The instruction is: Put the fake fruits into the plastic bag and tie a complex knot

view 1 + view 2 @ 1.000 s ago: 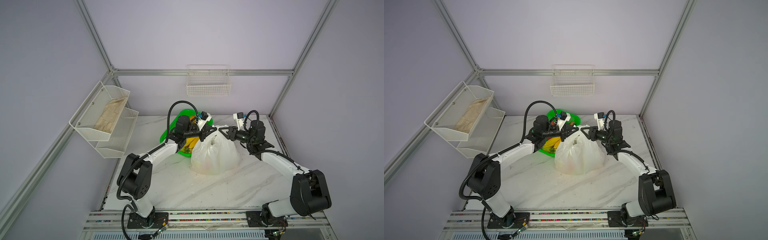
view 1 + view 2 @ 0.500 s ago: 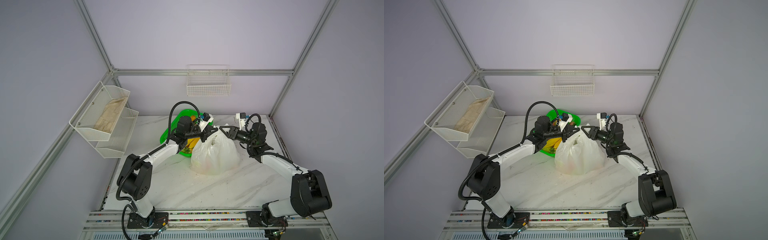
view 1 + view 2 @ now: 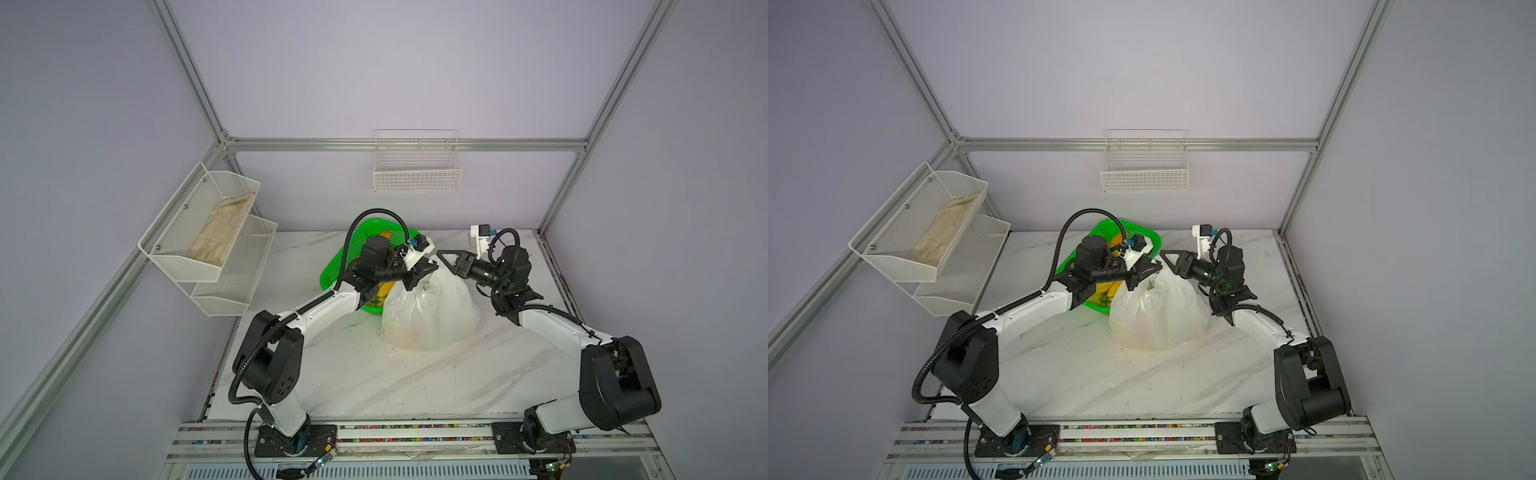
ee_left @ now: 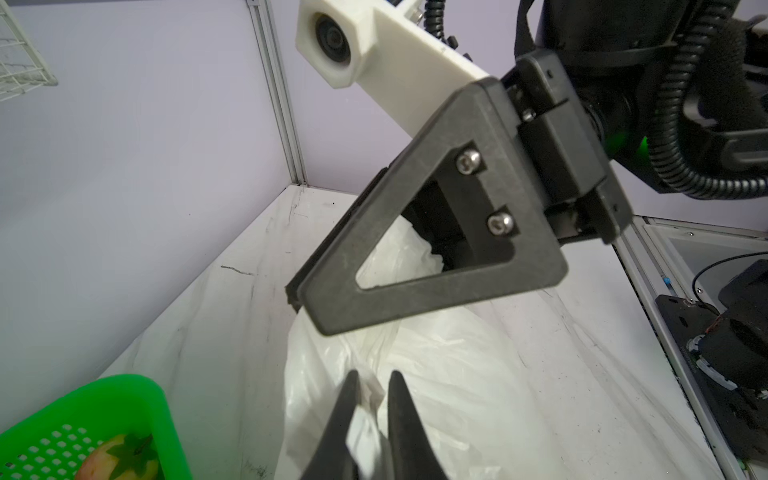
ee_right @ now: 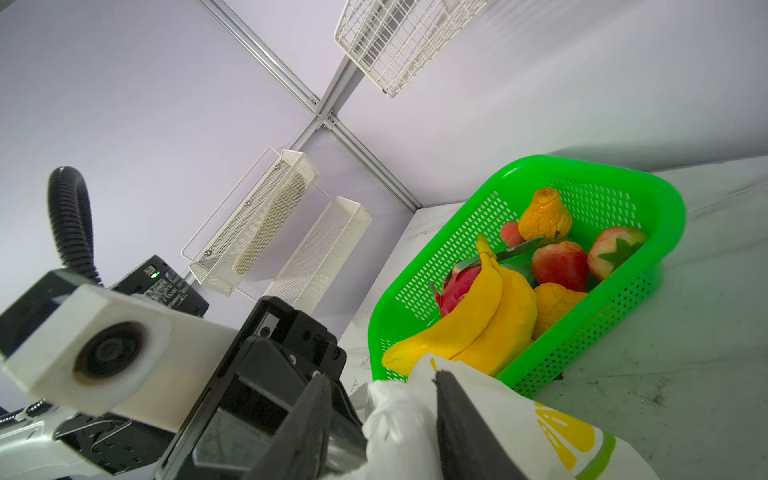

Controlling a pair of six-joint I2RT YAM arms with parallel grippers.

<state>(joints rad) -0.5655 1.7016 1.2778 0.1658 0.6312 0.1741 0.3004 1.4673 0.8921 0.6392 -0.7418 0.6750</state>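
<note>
You had both claws at the mouth of the plastic bag [image 3: 430, 316]. It stood upright on the bench [image 3: 374, 374], just beside the green basket [image 5: 673, 216]. Your left claw [image 4: 374, 386] was narrow, with a bunched strip of bag film caught between its jaws. Your right claw [image 5: 380, 386] stood wider, not yet closed on a thicker wad of the same film. I judged this to be the tying stage, yet no finished knot showed. Several fake fruits [image 5: 498, 307] lay in the basket, and only faint colour came through the bag's wall.

To do the step well, you needed equal tension on both handles. Pulling sideways and low would have kept the bag from lifting or tipping. You also needed to hold deep enough that the slick film could not slide out. The claws were near each other, so crossing them called for care.

Against a second before, your left claw had edged a little nearer the right one over the bag's top. The bag and basket had not shifted.
</note>
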